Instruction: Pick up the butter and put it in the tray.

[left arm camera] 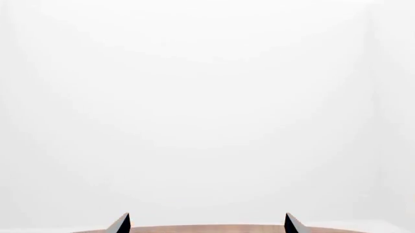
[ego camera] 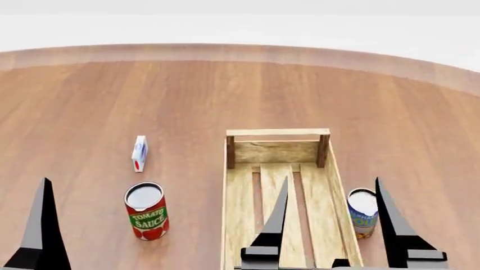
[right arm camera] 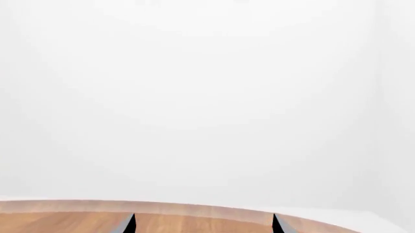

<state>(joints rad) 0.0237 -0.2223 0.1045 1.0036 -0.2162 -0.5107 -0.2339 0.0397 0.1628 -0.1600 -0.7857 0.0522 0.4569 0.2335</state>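
Note:
The butter shows in the head view. The tray [ego camera: 277,133], a long crate of pale wood, lies at the middle of the round table in the head view, and what shows of its slatted bottom is bare. My right gripper [ego camera: 331,181] hovers open over the tray's near right side, straddling its right wall. In the right wrist view the right gripper [right arm camera: 203,223] shows only two spread tips with nothing between them. My left gripper [left arm camera: 207,224] is open too and holds nothing. One left finger [ego camera: 41,225] shows at the near left.
A tomato sauce can [ego camera: 147,210] stands left of the tray. The butter, a small white-blue-red carton [ego camera: 139,153], stands beyond it. A blue-labelled can [ego camera: 363,212] stands against the tray's right side, between my right fingers. The table edge [ego camera: 240,52] curves across the far side.

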